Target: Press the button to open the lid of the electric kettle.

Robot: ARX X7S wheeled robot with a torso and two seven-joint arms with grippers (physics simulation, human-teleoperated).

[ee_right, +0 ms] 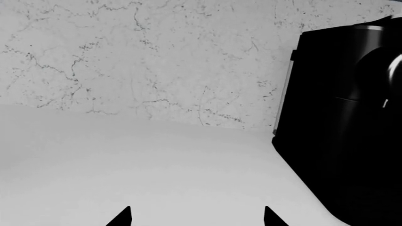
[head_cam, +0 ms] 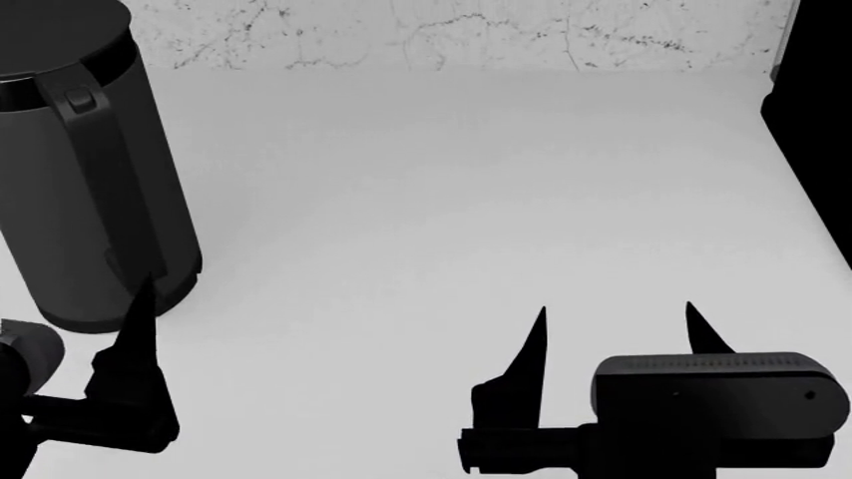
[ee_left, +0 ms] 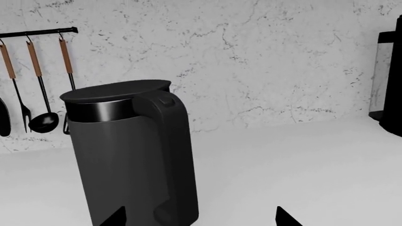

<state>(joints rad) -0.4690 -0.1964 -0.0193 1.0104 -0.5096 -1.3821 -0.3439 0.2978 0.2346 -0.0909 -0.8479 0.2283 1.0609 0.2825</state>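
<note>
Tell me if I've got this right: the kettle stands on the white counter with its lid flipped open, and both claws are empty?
Not quite. The lid is shut, lying flat on the kettle, as the left wrist view shows. The rest holds: it stands on the white counter, and the left claw and right claw are empty.

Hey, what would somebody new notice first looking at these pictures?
First, the dark kettle at the head view's far left on the white counter, its lid shut. Next, the open left end effector close before it, and the big black appliance at the right edge.
</note>
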